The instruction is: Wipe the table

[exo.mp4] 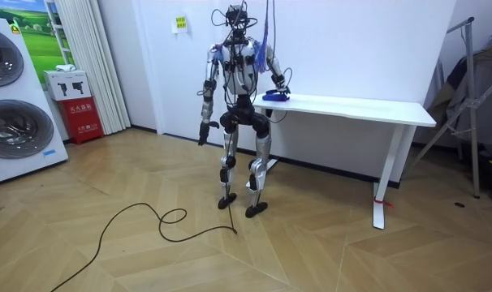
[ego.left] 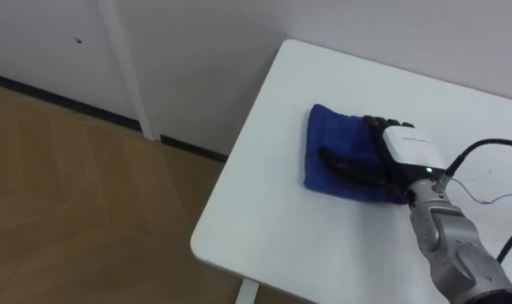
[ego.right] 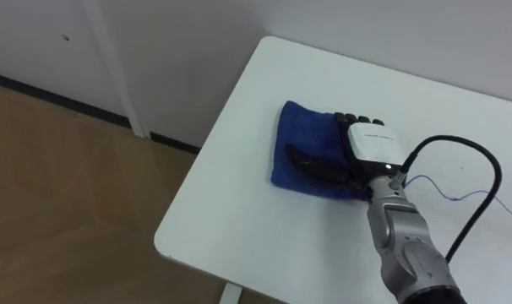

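Note:
A dark blue cloth (ego.left: 334,139) lies spread flat near the left end of the white table (ego.left: 269,211), a little in from the back corner. My right hand (ego.left: 389,156) rests on the cloth's right half, fingers bent down, thumb reaching left across the cloth. In the room view I stand upright at the table's (exo.mp4: 351,106) left end, right arm out over the cloth (exo.mp4: 276,96). My left hand (exo.mp4: 203,130) hangs at my side, away from the table.
A thin blue wire (ego.left: 492,200) lies on the tabletop right of the hand. A white wall runs close behind the table. Wooden floor lies beyond the left edge. Washing machines (exo.mp4: 15,97) and a red box (exo.mp4: 82,118) stand far off.

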Controlling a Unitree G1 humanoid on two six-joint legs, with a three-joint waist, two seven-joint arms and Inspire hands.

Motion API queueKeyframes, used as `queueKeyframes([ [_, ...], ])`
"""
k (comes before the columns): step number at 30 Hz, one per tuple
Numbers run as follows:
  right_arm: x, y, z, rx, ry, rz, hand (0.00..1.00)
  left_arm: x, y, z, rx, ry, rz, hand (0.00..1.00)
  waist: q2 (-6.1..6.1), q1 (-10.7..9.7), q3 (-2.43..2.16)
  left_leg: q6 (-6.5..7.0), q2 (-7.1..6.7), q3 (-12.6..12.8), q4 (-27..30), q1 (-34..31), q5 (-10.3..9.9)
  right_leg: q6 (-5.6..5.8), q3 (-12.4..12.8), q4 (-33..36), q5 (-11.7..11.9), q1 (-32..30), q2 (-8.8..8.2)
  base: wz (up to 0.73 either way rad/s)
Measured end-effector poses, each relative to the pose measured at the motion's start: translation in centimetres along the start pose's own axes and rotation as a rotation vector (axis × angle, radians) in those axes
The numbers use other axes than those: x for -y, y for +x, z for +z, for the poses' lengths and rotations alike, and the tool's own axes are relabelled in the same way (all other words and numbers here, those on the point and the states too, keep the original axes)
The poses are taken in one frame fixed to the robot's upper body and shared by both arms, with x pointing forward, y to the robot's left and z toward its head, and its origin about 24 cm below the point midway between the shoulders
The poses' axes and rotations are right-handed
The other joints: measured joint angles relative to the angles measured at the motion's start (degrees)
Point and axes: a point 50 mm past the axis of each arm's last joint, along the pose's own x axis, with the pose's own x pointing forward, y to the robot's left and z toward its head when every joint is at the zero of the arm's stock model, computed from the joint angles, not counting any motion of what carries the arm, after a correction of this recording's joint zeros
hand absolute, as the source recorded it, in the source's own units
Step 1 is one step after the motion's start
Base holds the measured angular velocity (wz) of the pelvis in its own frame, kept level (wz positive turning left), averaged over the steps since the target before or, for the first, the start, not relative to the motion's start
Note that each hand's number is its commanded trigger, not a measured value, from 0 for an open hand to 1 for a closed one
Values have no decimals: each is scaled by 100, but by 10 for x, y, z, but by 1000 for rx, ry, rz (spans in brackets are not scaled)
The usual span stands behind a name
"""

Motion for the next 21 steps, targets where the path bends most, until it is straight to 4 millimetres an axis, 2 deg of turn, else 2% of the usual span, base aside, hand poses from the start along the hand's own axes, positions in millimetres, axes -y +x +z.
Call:
queueKeyframes([
  [9,-11,-2,0,-11,-22,51,0,0,0,-1,-9,-3,6,0,13,65,-20,1,-13,-25,46,-40,1,0,-61,6,0,1,-18,1],
  [16,-22,-2,-17,-83,-39,101,0,1,0,-2,-11,0,0,0,57,135,-115,5,-28,-183,89,-79,3,3,-245,12,-2,71,-29,13],
  [17,-23,-2,-19,-88,-40,105,69,1,-1,-3,-13,0,-4,0,68,141,-113,4,-30,-194,90,-85,4,3,-259,15,-2,80,-31,4],
  [18,-23,-2,-19,-88,-40,104,100,1,-1,-3,-14,0,-6,0,67,142,-112,4,-31,-197,88,-90,4,3,-264,15,-2,80,-33,6],
  [21,-24,-3,-21,-96,-46,87,100,2,0,-2,-10,-2,-17,0,73,142,-98,9,-54,-229,125,-196,7,5,-283,-3,-4,21,-44,5],
])
